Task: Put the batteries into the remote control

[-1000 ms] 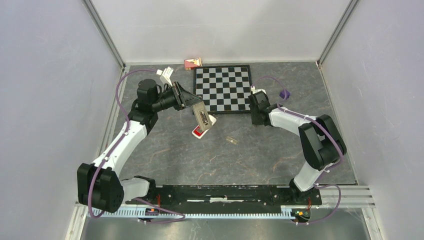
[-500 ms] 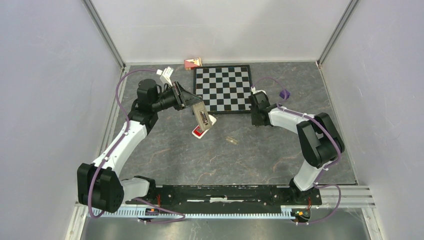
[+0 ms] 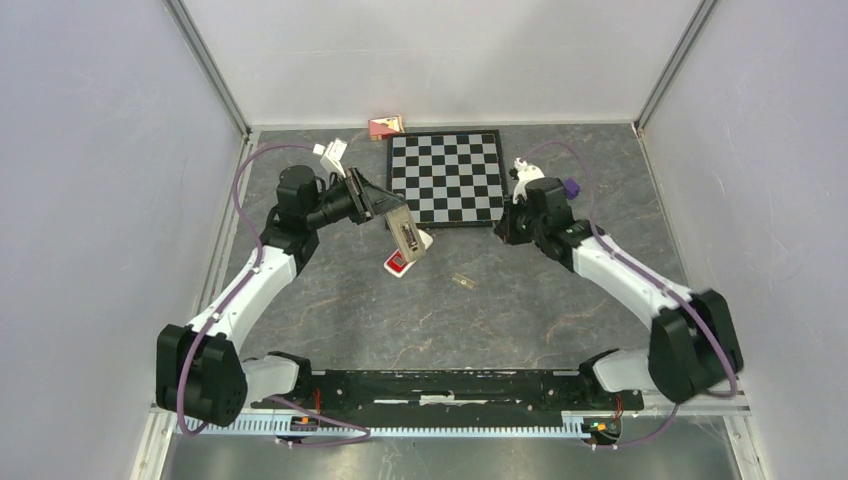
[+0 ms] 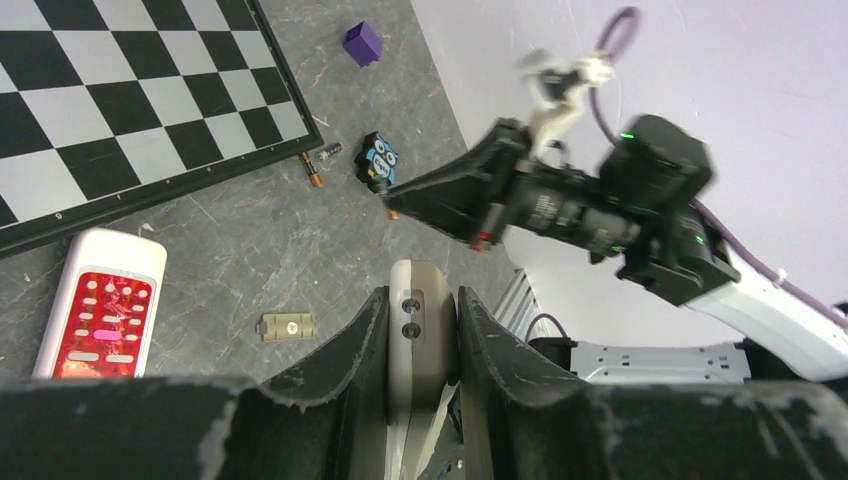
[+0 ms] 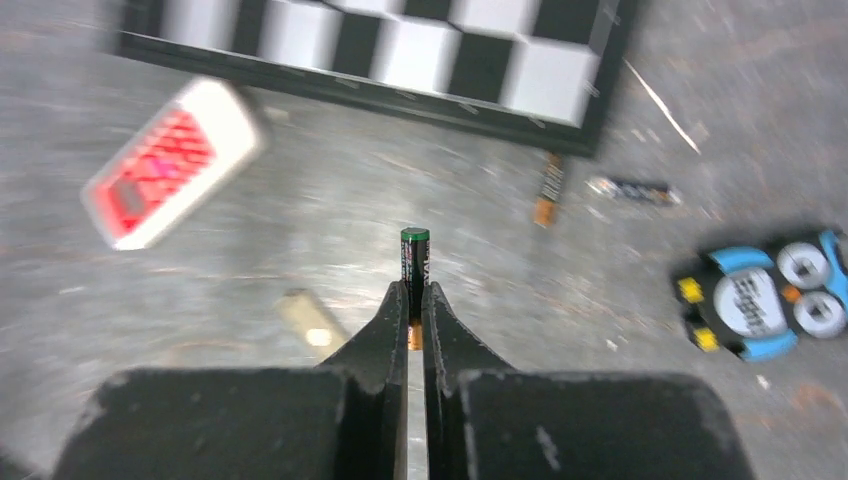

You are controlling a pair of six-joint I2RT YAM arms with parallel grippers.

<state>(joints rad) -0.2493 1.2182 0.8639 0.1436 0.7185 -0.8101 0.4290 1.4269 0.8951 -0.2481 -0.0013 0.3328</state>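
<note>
My left gripper (image 4: pixel 422 300) is shut on a beige remote control (image 4: pixel 420 340), holding it tilted above the table (image 3: pixel 405 235) beside the chessboard. My right gripper (image 5: pixel 414 295) is shut on a slim dark battery (image 5: pixel 414 258) with a green end; it sticks out past the fingertips, off the table. In the top view the right gripper (image 3: pixel 503 233) hangs by the board's right corner. Two more batteries (image 5: pixel 547 190) (image 5: pixel 632 187) lie on the table next to the board's edge.
A red-faced remote (image 3: pixel 398 262) lies under the held one. A small beige battery cover (image 3: pixel 461 282) lies mid-table. A blue and black owl figure (image 5: pixel 765 300) and a purple cube (image 3: pixel 570 188) sit to the right. The chessboard (image 3: pixel 447 178) lies at the back.
My right gripper has shut on a battery and lifted it, and the right arm has swung its elbow out toward the near right. The left arm has stayed put with the remote.
</note>
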